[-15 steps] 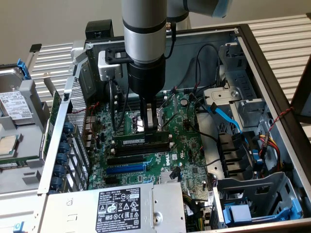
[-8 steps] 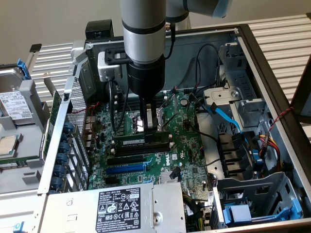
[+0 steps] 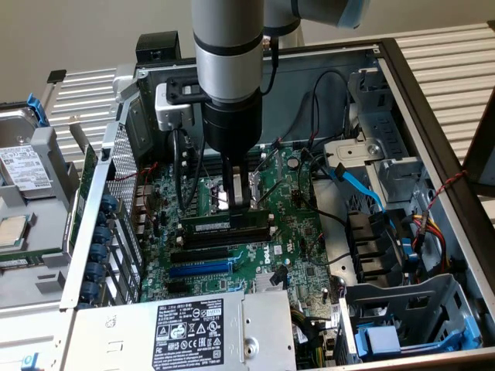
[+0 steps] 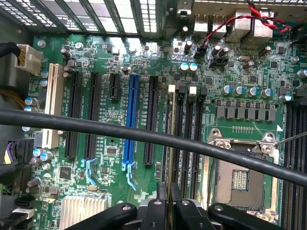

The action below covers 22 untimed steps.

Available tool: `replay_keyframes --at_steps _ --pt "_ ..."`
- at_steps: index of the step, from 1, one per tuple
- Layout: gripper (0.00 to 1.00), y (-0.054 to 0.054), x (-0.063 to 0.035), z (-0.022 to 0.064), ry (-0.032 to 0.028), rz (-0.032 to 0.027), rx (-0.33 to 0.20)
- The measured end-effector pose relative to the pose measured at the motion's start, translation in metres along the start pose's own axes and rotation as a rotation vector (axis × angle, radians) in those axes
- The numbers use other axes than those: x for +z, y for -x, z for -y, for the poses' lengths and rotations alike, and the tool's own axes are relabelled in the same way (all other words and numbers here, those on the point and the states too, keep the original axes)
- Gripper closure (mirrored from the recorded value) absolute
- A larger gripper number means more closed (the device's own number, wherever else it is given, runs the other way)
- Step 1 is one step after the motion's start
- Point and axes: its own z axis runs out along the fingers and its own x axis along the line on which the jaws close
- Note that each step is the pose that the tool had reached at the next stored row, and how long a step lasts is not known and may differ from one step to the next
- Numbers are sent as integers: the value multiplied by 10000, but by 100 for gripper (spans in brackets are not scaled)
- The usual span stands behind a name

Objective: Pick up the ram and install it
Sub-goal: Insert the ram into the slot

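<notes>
Jaws pressed nearly together, pinching the top edge of the ram [image 3: 210, 225] about mid-length, at the centre of the exterior frame. Wrist view has the two fingertips [image 4: 159, 203] on either side of it, with the ram seen edge-on.

Ram is upright and runs lengthwise along the first of the memory slots [image 3: 220, 251], the one farthest from the processor socket [image 4: 240, 182]. Its lower edge is down at slot level.

Status, my read:
- Pick-up: done. It's gripped and sitting over the motherboard [image 3: 290, 224].
- Install: part-way. It looks aligned with the slot and at least resting in it.
- Can't tell whether it's fully seated. The white end clips [image 4: 171, 88] show at one end of the slots, but I can't tell whether they've latched.
- Not released yet.

The other memory slots, behind the ram in the exterior frame, are empty. Blue expansion slot [image 3: 199, 270] is below the ram and untouched. A black cable [image 4: 96, 125] crosses the wrist view beyond the jaws, and it looks clear of the ram.
</notes>
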Motion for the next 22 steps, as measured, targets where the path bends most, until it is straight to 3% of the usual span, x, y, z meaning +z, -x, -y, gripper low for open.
replay_keyframes --at_steps 22 --pt "87 1 31 -5 4 5 117"
